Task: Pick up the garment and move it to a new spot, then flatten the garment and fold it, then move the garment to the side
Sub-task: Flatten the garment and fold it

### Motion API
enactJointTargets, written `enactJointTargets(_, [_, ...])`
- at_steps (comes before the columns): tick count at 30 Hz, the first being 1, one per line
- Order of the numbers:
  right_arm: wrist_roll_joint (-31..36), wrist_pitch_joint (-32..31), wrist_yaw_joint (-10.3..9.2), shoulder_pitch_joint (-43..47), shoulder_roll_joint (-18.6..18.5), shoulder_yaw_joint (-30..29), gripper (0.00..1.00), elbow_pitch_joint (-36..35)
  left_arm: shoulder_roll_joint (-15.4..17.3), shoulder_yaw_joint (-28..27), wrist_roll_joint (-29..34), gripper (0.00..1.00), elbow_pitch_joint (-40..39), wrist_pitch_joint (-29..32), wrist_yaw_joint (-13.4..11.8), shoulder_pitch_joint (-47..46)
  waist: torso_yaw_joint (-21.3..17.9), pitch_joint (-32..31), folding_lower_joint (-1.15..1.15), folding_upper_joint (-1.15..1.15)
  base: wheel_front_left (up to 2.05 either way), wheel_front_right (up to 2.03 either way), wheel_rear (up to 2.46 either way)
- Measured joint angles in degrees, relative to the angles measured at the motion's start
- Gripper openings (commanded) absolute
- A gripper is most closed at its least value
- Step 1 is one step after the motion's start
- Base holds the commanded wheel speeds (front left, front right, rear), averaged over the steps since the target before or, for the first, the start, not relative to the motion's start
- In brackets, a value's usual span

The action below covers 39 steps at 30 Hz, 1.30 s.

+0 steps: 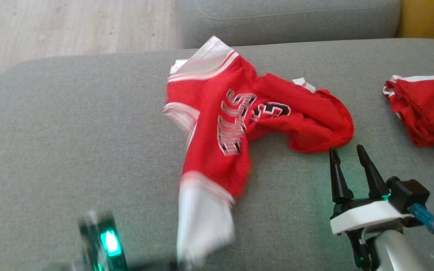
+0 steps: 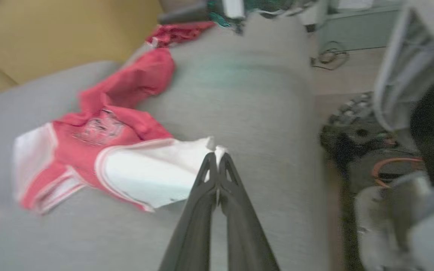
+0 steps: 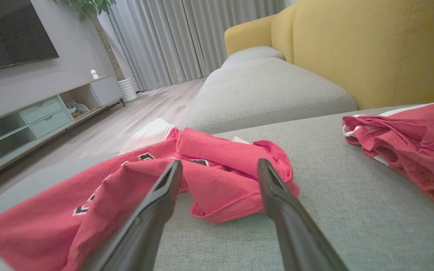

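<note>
**Sleeve held, right side loose**

Your left gripper [image 2: 217, 155] is clamped shut on the white sleeve [image 2: 153, 173] of the shirt [image 1: 217, 124], which lies crumpled at the middle of the head view on the grey cushion [image 1: 70, 131]. Draw that sleeve out low, so the cloth spreads rather than bunches. At the lower right, your right gripper [image 1: 348, 152] stands wide, near the red folded edge [image 1: 322, 139]; pinch one layer there. Avoid the second red garment [image 1: 428, 113] at far right.

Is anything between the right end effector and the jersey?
Nothing visible. The open right end effector points at the jersey across a strip of bare cushion; the second garment lies off to its right, apart.
</note>
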<state>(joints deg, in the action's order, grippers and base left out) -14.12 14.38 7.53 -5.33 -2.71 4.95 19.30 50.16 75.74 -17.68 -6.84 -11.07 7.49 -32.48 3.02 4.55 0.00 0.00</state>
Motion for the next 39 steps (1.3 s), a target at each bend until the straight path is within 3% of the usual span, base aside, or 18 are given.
enactJointTargets(5, [0.0,0.0,0.0,-0.1,0.0,0.3,1.0,0.3,0.9,0.2,2.4,0.0,-4.1,6.9,0.1,11.4,-0.7,0.3,0.0,0.0,0.0,0.0,0.0])
enactJointTargets(6, [0.0,0.0,0.0,-0.1,0.0,0.3,1.0,0.4,1.4,0.2,1.4,0.96,-4.2,7.6,0.1,11.7,-0.7,0.4,0.0,0.0,0.0,0.0,0.0])
enactJointTargets(7, [0.0,0.0,0.0,-0.1,0.0,0.3,1.0,0.4,1.6,0.2,0.2,1.0,-4.2,8.1,0.1,11.3,-0.6,0.4,0.0,0.0,0.0,0.0,0.0])
enactJointTargets(10, [0.0,0.0,0.0,-0.1,0.0,0.0,1.0,0.6,1.0,0.2,-4.1,1.0,-2.1,7.1,0.1,6.6,-0.2,0.5,0.0,0.0,0.0,0.0,0.0])
enactJointTargets(13, [0.0,0.0,0.0,-0.2,0.0,-0.6,1.0,0.5,-0.3,-5.0,-9.6,1.0,4.3,3.4,-1.3,1.5,0.1,0.6,0.0,0.0,0.0,0.0,0.0])
enactJointTargets(18, [0.0,0.0,0.0,-0.2,0.0,-1.3,1.0,-0.4,-6.6,-17.1,-19.6,1.0,12.4,-2.2,-12.7,0.4,0.3,0.8,0.0,0.0,0.0,0.0,0.0])
enactJointTargets(22, [0.1,0.0,0.0,-0.2,0.0,-1.6,1.0,-1.4,-14.6,-29.3,-27.6,1.0,14.4,-3.2,-19.5,3.7,0.1,0.7,0.0,0.0,0.0,0.0,0.0])
enactJointTargets(23, [0.1,0.0,0.0,-0.2,0.0,-1.7,1.0,-1.9,-19.1,-36.8,-27.5,1.0,14.1,-3.4,-21.6,6.8,-0.1,0.7,0.0,0.0,0.0,0.0,0.0])
enactJointTargets(28, [0.7,0.0,0.0,-0.2,0.0,-1.9,1.0,-2.6,-28.9,-48.1,-22.1,1.0,16.1,-3.6,-22.0,17.6,-0.4,1.1,0.0,0.0,0.0,0.0,0.0])
enactJointTargets(34, [2.4,0.0,0.0,-0.2,0.0,-2.5,1.0,-3.1,-36.1,-52.8,-14.0,1.0,20.1,-3.6,-16.2,22.7,0.2,2.2,0.0,0.0,0.0,0.0,0.0])
enactJointTargets(39, [3.7,-0.1,0.0,-1.4,0.0,-4.5,1.0,-1.0,-39.1,-57.1,-9.8,1.0,22.0,-3.6,-11.9,21.9,1.3,3.7,0.0,0.0,0.0,0.0,0.0])
